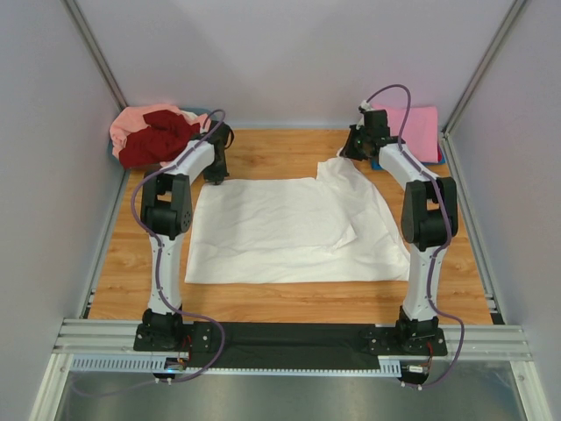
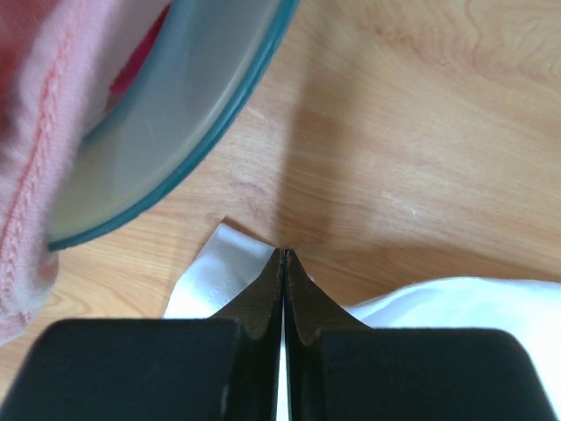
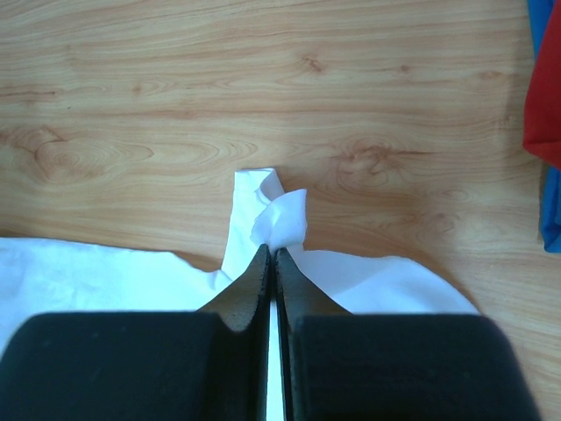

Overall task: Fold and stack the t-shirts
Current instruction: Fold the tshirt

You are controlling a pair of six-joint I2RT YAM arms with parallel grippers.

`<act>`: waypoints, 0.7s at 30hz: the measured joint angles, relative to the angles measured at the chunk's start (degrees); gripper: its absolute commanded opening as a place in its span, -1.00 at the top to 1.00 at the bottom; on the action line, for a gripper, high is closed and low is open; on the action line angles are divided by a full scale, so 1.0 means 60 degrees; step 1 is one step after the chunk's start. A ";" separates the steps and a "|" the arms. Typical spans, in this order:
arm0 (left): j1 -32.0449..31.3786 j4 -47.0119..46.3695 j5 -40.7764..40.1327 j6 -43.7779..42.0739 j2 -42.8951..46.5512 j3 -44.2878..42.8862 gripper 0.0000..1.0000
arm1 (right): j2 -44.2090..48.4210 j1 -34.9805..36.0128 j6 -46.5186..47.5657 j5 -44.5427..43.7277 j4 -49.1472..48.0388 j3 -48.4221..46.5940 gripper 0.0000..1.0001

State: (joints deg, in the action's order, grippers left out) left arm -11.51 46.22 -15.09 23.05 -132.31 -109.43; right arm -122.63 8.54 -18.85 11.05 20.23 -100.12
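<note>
A large off-white t-shirt [image 1: 289,230] lies spread on the wooden table. My left gripper [image 1: 215,175] is at the shirt's far left corner. In the left wrist view its jaws [image 2: 285,254] are pressed together on the white cloth [image 2: 219,276], which shows on both sides of them. My right gripper [image 1: 355,151] is shut on the far right corner, and that corner is pulled up off the table. A small bunch of the white cloth [image 3: 282,217] sticks out past the tips of the right gripper [image 3: 273,251].
A grey-blue tub [image 2: 175,114] at the back left holds salmon-pink [image 1: 140,121] and dark red [image 1: 158,140] shirts. A bright pink shirt [image 1: 416,132] lies folded at the back right, with red [image 3: 545,88] and blue [image 3: 552,210] cloth beside it. Walls enclose the table.
</note>
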 measured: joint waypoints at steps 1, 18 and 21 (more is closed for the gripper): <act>0.0000 0.0069 0.0004 -0.0004 0.0033 0.0007 1.00 | 0.0000 0.0000 -0.0040 0.0033 -0.0033 0.0004 1.00; -0.0022 0.0364 0.0106 -0.0474 0.2586 0.0637 1.00 | 0.1858 0.0175 -0.0637 0.0499 -0.0393 0.0634 0.99; -0.0026 0.0211 0.0211 -0.0586 0.2779 0.0947 0.08 | 0.2408 0.0200 -0.0623 0.0499 -0.0204 0.0889 1.00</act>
State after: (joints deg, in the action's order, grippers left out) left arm -11.66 47.48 -13.82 19.53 -115.63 -103.74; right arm -108.18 9.74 -22.59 14.04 19.00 -94.78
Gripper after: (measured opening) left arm 0.225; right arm 0.008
